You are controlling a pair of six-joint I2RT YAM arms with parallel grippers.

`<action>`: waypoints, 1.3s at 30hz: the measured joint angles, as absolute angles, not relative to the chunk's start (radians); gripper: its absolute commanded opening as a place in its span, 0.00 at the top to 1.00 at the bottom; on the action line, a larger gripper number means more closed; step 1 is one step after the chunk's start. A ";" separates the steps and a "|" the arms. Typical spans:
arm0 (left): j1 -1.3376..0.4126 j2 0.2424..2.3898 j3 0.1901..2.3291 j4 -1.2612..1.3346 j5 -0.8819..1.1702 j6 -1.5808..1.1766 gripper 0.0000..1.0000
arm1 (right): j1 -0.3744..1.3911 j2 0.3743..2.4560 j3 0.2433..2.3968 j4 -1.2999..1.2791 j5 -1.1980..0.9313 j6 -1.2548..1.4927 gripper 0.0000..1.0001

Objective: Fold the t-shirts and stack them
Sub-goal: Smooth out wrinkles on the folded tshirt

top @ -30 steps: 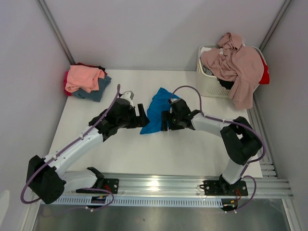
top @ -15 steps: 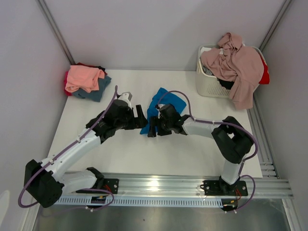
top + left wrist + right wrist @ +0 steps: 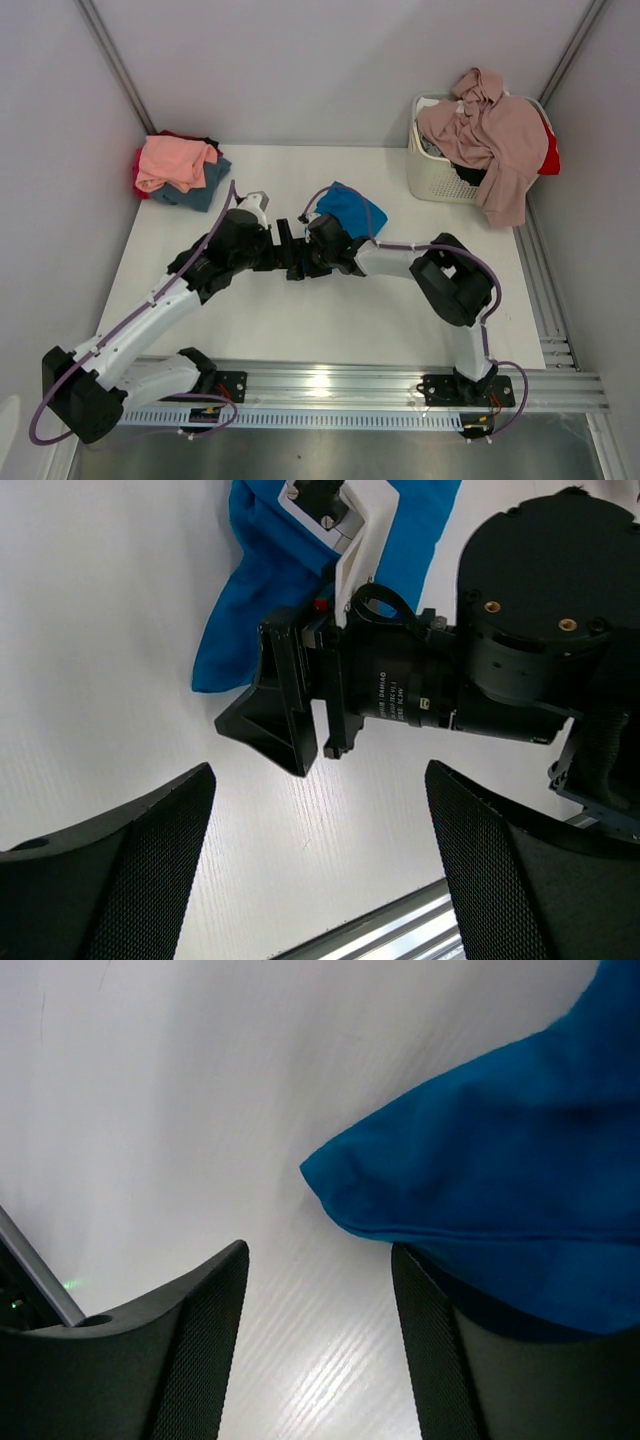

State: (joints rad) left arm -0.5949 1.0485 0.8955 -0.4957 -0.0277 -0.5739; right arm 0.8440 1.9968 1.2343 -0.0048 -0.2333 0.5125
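Black padded fingers (image 3: 190, 1350) of the right gripper (image 3: 318, 1260) stand apart, released, over the bare white bench (image 3: 150, 1080). The bright blue t-shirt (image 3: 500, 1160) has 1 corner just beyond them, perhaps brushing 1 pad. The left gripper (image 3: 318, 810) faces it near the bench's middle, jaws wide, holding nothing. At the back left corner lies a stack topped by a salmon pink t-shirt (image 3: 175, 160). At the back right corner a mauve-pink t-shirt (image 3: 495, 135) drapes over the white basket (image 3: 430, 180).

left pincer (image 3: 318, 780) spread wide | right pincer (image 3: 318, 1260) parted | facing, close together
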 measured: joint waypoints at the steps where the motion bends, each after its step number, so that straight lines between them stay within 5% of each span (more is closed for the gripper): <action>1: -0.595 1.042 0.896 -0.498 -0.031 -0.572 0.11 | 0.846 2.004 1.244 -0.005 -0.227 0.511 0.46; 6: -0.593 0.992 0.883 -0.503 -0.058 -0.565 0.10 | 0.847 2.054 1.298 -0.019 -0.196 0.501 0.78; 12: -0.592 0.949 0.876 -0.513 -0.083 -0.555 0.10 | 0.847 2.076 1.322 -0.039 -0.173 0.500 1.00; 34: -0.591 0.865 0.841 -0.519 -0.149 -0.552 0.01 | 0.861 1.897 1.212 -0.062 -0.053 0.342 1.00; 39: -0.589 0.836 0.828 -0.521 -0.174 -0.567 0.01 | 0.870 1.892 1.193 -0.022 -0.048 0.302 0.59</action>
